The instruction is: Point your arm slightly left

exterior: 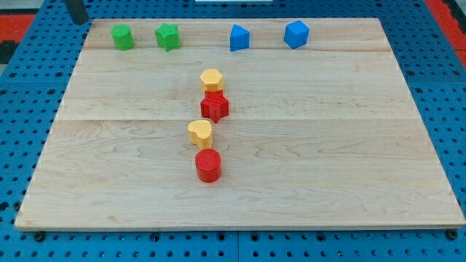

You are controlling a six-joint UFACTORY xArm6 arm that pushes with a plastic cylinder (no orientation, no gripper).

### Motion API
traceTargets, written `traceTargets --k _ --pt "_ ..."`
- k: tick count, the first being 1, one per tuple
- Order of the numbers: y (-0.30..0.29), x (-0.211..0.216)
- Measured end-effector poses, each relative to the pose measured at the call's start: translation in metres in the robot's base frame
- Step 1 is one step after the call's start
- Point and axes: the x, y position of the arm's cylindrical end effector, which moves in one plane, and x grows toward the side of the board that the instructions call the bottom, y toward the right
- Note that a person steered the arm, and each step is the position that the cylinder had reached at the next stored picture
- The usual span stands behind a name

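Note:
My tip [81,20] shows as a dark rod end at the view's top left, at the far left corner of the wooden board [349,167]. It touches no block. The nearest block is a green cylinder [122,36], to the tip's right, with a green star [167,36] beside it. A blue triangular block [239,38] and a blue hexagon-like block [296,33] sit along the top edge further right. Down the middle stand a yellow hexagon [211,79] touching a red star [215,105], then a yellow heart-like block [199,133] and a red cylinder [208,165].
The board lies on a blue pegboard [14,131] that surrounds it on all sides. A red area [14,18] shows at the view's top left corner, beyond the board.

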Motion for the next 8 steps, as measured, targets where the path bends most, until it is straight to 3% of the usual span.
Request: traceTargets --k 1,2,3,5,8 --pt "0.003 0.039" --pt "0.059 0.065" --pt "0.094 0.057" --pt "0.043 0.054" --pt "0.040 0.054"
